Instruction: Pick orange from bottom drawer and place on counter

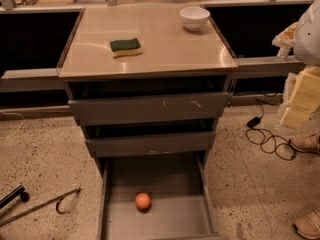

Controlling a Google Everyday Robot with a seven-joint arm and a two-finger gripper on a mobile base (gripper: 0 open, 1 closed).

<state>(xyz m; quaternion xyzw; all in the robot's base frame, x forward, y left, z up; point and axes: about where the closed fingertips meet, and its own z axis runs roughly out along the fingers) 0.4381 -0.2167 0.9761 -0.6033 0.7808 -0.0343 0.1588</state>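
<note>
The orange lies on the flat grey floor of the open bottom drawer, near its middle and slightly left. The drawer is pulled out toward me at the bottom of the grey cabinet. The glossy beige counter tops the cabinet. My right gripper is partly in view; its white rounded body and pale yellow fingers show at the right edge, well away from the drawer.
A green-and-yellow sponge and a white bowl sit on the counter. Two upper drawers stick out slightly. A black cable and shoes are on the floor at right; metal rods lie at left.
</note>
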